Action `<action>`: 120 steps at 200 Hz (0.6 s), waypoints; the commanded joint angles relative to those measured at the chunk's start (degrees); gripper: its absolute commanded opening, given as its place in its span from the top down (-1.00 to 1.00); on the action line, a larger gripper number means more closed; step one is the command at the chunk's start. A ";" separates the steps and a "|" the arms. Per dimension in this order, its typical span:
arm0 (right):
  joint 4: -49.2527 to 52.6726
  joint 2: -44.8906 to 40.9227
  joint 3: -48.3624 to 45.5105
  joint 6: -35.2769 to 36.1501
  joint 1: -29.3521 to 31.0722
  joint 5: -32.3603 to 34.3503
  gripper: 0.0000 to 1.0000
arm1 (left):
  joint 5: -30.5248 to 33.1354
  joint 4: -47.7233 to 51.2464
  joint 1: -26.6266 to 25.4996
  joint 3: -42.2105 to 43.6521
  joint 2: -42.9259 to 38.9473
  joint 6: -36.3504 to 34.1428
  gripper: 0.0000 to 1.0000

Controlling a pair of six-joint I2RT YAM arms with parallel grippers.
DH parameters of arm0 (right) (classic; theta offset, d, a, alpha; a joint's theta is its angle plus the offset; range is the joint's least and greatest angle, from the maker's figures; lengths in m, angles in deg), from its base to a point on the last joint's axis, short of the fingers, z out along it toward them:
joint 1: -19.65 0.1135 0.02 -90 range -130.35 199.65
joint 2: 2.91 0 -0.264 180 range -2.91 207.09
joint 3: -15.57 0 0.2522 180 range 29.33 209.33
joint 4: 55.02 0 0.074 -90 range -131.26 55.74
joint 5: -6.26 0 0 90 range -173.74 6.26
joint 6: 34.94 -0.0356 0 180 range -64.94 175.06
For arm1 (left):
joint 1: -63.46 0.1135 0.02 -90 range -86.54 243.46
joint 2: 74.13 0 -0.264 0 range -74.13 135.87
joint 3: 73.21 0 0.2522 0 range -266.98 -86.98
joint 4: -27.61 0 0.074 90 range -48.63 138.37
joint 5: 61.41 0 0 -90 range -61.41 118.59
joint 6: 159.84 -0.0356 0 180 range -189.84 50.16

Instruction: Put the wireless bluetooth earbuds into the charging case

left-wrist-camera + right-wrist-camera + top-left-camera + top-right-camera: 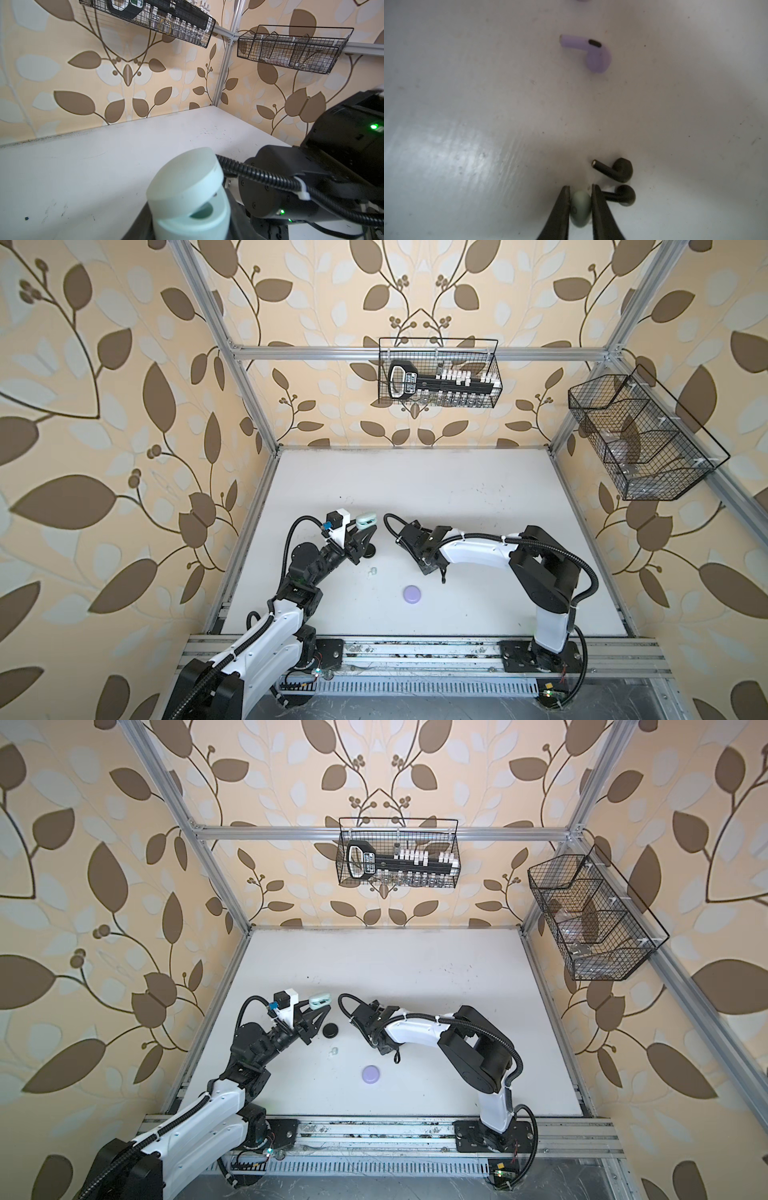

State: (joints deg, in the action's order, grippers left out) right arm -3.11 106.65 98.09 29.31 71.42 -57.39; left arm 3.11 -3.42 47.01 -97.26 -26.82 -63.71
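The pale mint earbud (pixel 580 208) lies on the desk (pixel 467 124), pinched across its bulb by the jaws of the right gripper (pixel 580 187). A black earbud (pixel 620 196) lies just beside one jaw, so the lift is best made straight up and slowly. The jaws of the left gripper (pixel 365 527) clamp the open mint case (pixel 187 187). The stem likely needs turning downward before it meets a socket.
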 commanded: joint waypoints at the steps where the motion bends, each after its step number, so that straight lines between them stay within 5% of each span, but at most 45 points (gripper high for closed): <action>1: 1.51 -1.07 -1.87 -2.01 -0.70 -2.07 0.62 | -2.44 -3.81 0.10 0.18 -0.64 0.37 1.00; 43: 2.72 -3.81 -0.76 -2.77 -0.82 -2.85 0.63 | -5.48 -5.43 0.10 -0.13 1.40 0.03 1.00; 120: -8.69 -31.89 -2.95 4.42 10.38 3.24 -0.12 | -24.74 -10.89 -0.56 -4.40 12.37 -1.03 1.00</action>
State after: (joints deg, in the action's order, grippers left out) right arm -5.25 80.59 96.80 29.57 77.97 -56.91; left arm -12.45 -8.71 46.92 -98.09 -16.09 -63.86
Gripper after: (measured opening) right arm 0.525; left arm 0.412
